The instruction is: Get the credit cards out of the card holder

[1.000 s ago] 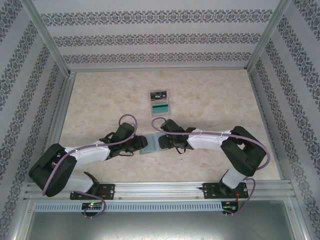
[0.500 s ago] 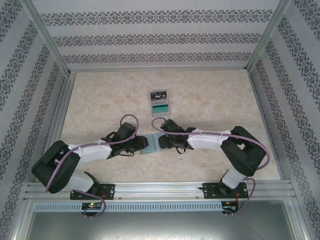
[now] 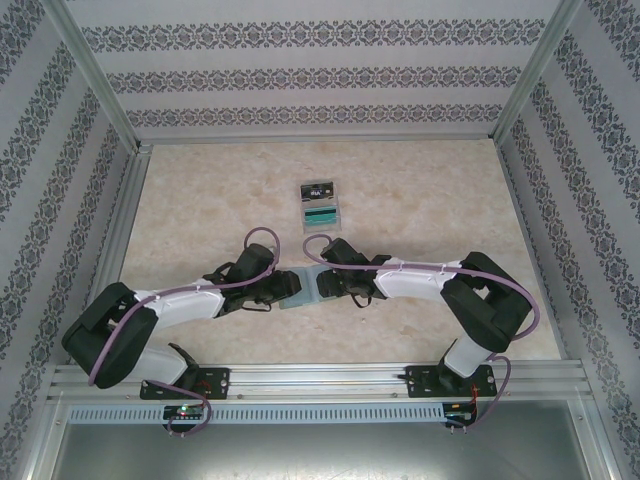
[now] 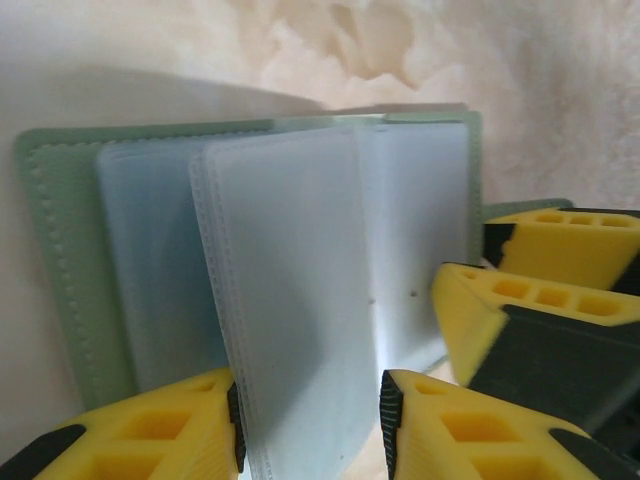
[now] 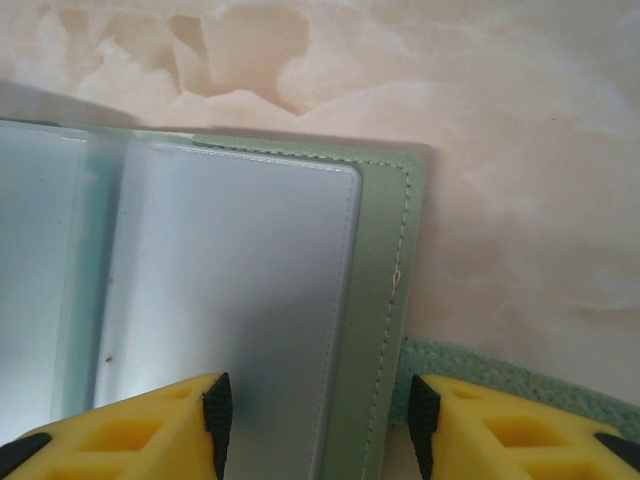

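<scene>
- The left gripper (image 4: 310, 420) stands with its jaws part open astride one clear pocket leaf (image 4: 290, 300), not pinching it. Closing here could crease or tear the leaf instead of catching a card.
- The card holder (image 3: 303, 287) lies open mid-table between the two grippers. A pull from one side alone could drag it or flip it shut.
- Two credit cards (image 3: 318, 188) lie farther back, well apart from it. Whether any sit in the pockets I cannot tell.
- The right gripper (image 5: 315, 410), jaws also apart, straddles the holder's right edge. If it lifts, the holder loses its anchor.
</scene>
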Robot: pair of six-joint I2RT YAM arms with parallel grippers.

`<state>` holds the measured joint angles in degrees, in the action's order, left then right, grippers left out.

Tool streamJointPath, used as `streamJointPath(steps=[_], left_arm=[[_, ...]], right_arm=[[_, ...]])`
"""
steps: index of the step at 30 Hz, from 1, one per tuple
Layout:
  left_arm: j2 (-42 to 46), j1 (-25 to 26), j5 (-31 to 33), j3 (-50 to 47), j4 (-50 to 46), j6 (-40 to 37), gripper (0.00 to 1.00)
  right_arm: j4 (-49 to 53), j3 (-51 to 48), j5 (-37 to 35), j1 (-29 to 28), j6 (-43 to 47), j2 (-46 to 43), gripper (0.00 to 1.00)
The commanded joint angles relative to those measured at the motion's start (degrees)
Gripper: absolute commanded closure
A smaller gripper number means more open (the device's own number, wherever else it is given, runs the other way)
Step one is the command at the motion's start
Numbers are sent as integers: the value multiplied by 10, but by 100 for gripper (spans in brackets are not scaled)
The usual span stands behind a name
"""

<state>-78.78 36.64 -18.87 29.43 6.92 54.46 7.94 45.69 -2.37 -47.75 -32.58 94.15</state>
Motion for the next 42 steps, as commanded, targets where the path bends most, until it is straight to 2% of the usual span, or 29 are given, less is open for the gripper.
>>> streamJointPath(steps=[1, 13, 22, 27, 31, 35, 42], left_arm=[[22, 11, -6, 23, 16, -2, 58], [-46, 42, -24, 73, 61, -6, 58], [-48, 43, -15, 76, 68, -8, 56], [-89, 54, -39, 108, 99, -5, 56], [-119, 67, -49, 128, 119, 1, 57], [-104, 68, -35, 121, 106, -6, 57], [-21, 55, 31, 67, 34, -25, 60]], right_arm=[[-2, -3, 4, 2, 4, 23, 47], [-18, -49, -3, 48, -22, -36, 47], [-26, -58, 8, 62, -35, -45, 47], [-61, -77, 84, 97, -59, -29, 55], [-77, -89, 102, 108, -68, -29, 61], [-74, -95, 100, 118, -73, -37, 61], [-54, -105, 72, 133, -64, -82, 61]])
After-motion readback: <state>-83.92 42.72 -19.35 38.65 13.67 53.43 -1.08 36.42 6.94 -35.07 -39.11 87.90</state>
